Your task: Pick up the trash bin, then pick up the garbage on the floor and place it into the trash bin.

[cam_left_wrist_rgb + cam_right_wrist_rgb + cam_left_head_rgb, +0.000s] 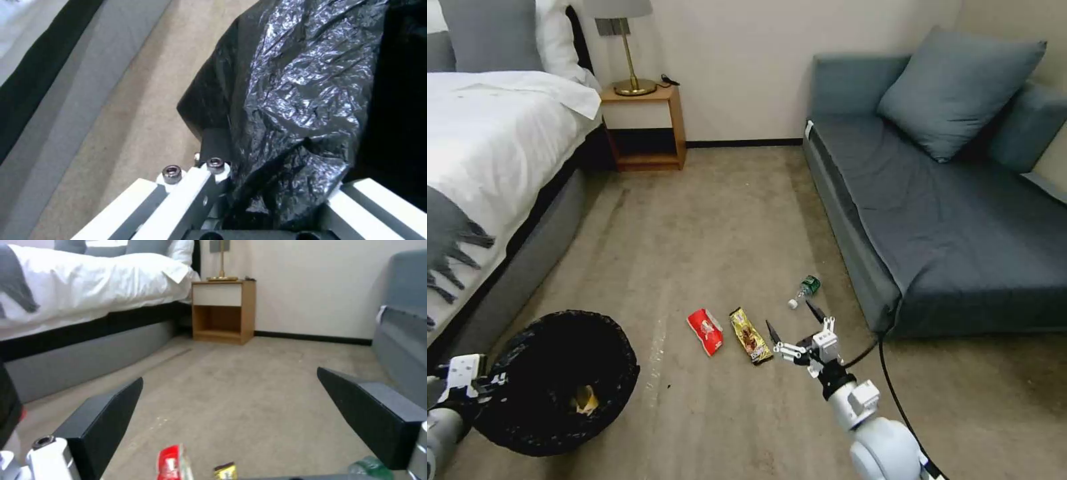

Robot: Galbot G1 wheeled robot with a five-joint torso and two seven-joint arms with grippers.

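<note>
Bin (554, 380) clamped at rim by left gripper (484, 385); right gripper (792, 325), fingers spread, near bottle, poised to grab.

Bed (487, 133), nightstand (644, 127), lamp (627, 47), sofa (947, 200)

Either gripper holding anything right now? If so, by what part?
Left gripper is shut on the trash bin, clamped at its bag-draped rim. Right gripper is open and empty, hovering above the floor near the bar wrapper.
</note>
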